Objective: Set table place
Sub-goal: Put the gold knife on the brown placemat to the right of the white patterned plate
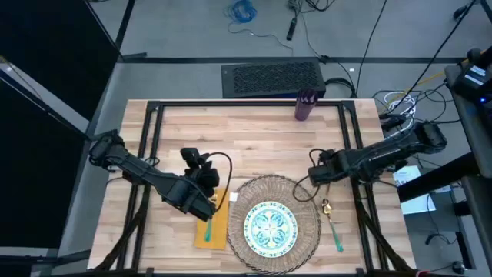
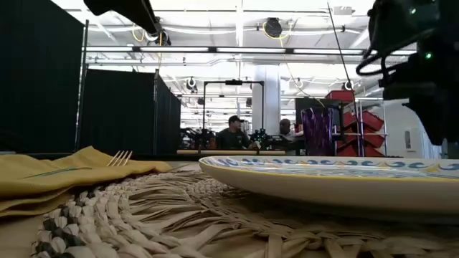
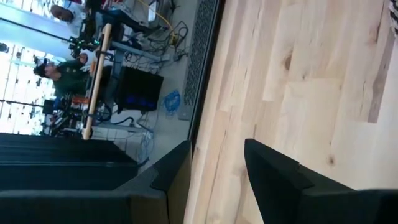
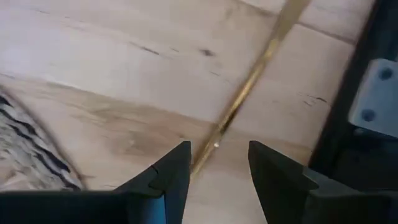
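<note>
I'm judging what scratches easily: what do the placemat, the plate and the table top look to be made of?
Placemat: woven natural fibre, likely wicker or straw, showing braided matte strands. Plate: probably glazed ceramic, with a glossy rim and blue-green painted pattern. Table: pale wood planks with visible grain and knots, in a smooth satin finish.

You can't see the spoon whole: its ends run off the right wrist picture. The left arm hides part of the napkin.
</note>
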Available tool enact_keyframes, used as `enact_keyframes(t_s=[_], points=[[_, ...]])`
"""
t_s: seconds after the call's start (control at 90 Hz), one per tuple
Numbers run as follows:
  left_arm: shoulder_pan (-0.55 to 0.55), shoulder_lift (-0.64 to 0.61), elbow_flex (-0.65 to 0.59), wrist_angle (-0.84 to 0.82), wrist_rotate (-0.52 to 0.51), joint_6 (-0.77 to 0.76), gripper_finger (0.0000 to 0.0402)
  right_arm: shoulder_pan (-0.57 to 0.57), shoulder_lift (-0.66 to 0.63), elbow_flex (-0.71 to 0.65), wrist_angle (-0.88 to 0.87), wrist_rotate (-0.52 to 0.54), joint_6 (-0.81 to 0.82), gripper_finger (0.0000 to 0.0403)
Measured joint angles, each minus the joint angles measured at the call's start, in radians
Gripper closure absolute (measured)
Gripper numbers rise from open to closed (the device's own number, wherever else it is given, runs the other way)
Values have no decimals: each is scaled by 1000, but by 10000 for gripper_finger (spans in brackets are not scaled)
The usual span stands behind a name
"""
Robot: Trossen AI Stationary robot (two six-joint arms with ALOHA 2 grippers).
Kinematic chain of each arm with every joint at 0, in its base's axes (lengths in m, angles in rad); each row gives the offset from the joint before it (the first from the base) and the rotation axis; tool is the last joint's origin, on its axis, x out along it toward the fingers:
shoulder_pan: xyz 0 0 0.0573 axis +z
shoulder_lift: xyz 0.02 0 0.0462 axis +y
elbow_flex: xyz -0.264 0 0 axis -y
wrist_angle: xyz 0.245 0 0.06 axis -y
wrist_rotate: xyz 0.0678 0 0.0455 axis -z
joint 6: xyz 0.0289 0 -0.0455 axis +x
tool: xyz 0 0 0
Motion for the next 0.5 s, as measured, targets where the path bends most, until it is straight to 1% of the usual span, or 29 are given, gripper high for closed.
enact_keyframes(t_s=[0.156,0.267,0.4,0.5], points=[[-12,0,0,-6,0,-7,265,-12,1,-84,103,-48,-2,255],[-19,0,0,-6,0,-7,265,-18,1,-127,156,-59,7,255],[-19,0,0,-6,3,-8,265,-33,0,-164,196,-70,19,255],[-19,0,0,-7,8,-7,265,-39,-2,-176,214,-77,22,266]])
